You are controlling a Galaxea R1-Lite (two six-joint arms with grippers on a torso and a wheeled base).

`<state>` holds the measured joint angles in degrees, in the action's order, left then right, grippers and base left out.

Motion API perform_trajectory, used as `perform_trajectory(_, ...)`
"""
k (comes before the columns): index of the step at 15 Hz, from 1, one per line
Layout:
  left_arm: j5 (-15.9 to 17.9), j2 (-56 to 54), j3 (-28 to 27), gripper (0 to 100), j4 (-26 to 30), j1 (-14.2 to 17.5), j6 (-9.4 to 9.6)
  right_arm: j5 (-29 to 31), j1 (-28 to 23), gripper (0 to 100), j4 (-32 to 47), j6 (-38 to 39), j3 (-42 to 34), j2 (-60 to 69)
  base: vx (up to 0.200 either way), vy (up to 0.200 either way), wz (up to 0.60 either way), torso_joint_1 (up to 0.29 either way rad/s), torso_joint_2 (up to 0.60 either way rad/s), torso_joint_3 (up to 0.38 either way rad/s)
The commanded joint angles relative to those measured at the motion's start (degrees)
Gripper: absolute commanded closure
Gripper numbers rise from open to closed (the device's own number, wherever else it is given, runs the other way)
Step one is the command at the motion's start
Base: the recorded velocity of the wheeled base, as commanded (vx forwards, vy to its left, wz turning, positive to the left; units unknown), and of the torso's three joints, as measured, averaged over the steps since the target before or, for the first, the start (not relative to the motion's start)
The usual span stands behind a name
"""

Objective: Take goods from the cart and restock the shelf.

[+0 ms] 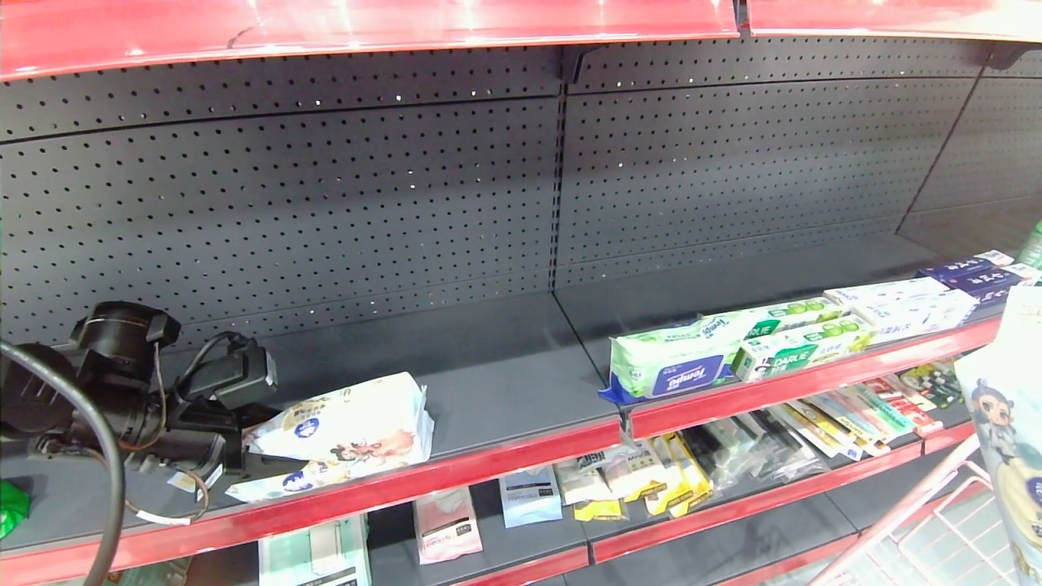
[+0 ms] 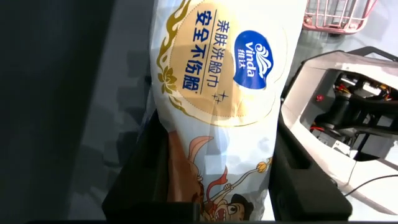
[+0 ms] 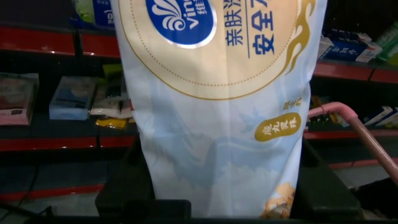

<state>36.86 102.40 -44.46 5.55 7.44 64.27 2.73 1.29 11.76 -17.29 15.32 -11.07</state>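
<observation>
A white face-towel pack [image 1: 342,435] with a cartoon print lies on the grey middle shelf [image 1: 505,382], near its red front lip. My left gripper [image 1: 244,443] is at the pack's left end. In the left wrist view the left gripper [image 2: 214,143] is shut on this pack [image 2: 217,93], with a dark finger on each side. A second pack of the same kind [image 1: 1005,423] hangs upright at the right, above the pink cart [image 1: 920,521]. My right gripper [image 3: 224,155] is shut on that pack [image 3: 217,112], whose lower end sits between the fingers.
On the right half of the shelf lie a wipes pack [image 1: 680,362], green-and-white toothpaste boxes [image 1: 798,342] and white and blue boxes [image 1: 912,305]. The lower shelf [image 1: 733,496] holds toothbrushes and small packets. A red shelf [image 1: 366,24] runs overhead, with a perforated back panel behind.
</observation>
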Motion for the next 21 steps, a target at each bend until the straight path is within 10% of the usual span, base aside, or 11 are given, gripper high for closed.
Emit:
perform_trajectory(1, -0.13, 0.26, -0.19, 100, 0.08, 0.03, -0.11, -0.01, 0.03, 100, 0.01, 0.06, -0.03, -0.09, 0.000, 0.000, 0.00, 0.000, 0.00, 0.000)
perform_trajectory(11, -1.97, 0.26, -0.98, 100, -1.33, 0.03, -1.16, -0.01, 0.03, 100, 0.10, -0.03, -0.21, -0.18, 0.000, 0.000, 0.00, 0.000, 0.00, 0.000)
perform_trajectory(12, -1.97, 0.26, -0.63, 0, -2.29, 0.03, -1.16, -0.01, 0.03, 100, 0.10, -0.03, -0.21, -0.18, 0.000, 0.000, 0.00, 0.000, 0.00, 0.000)
perform_trajectory(16, -1.44, -0.27, -0.63, 0, -2.82, 0.03, -2.13, -0.01, 0.03, 100, 0.19, -0.03, -0.29, -0.09, 0.000, 0.000, 0.00, 0.000, 0.00, 0.000)
perform_trajectory(21, 2.95, -9.32, -1.86, 0, -3.09, -3.04, -16.28, -0.01, 0.03, 100, 0.28, -0.20, -0.65, -0.01, 0.000, 0.000, 0.00, 0.000, 0.00, 0.000)
